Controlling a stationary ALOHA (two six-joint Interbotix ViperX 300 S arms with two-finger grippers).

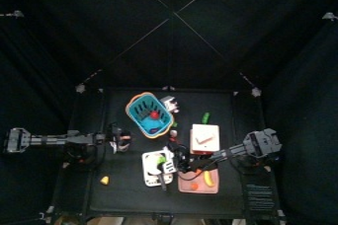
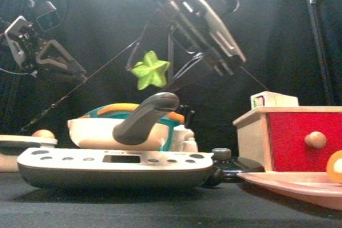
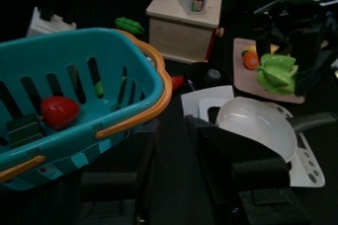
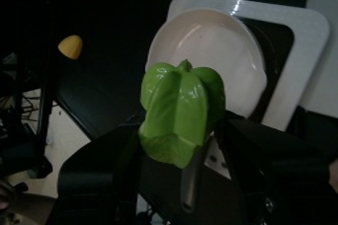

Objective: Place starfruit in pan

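The green starfruit (image 4: 181,111) is pinched upright in my right gripper (image 4: 185,160), which is shut on it. In the front view the starfruit (image 2: 148,69) hangs in the air above and behind the pan's grey handle (image 2: 147,118). The white pan (image 4: 208,51) sits on a white toy stove base (image 2: 120,164) and is empty. In the left wrist view the starfruit (image 3: 278,73) is over the pink cutting board, beside the pan (image 3: 258,127). My left gripper (image 3: 179,170) is open and empty next to the teal basket (image 3: 79,91).
The teal basket (image 1: 148,111) holds a red fruit (image 3: 55,111). A wooden flat-topped box (image 3: 185,20) with a red front (image 2: 301,137) stands at the right. A pink cutting board (image 2: 301,184) lies at the front right. A small yellow piece (image 4: 69,44) lies on the table.
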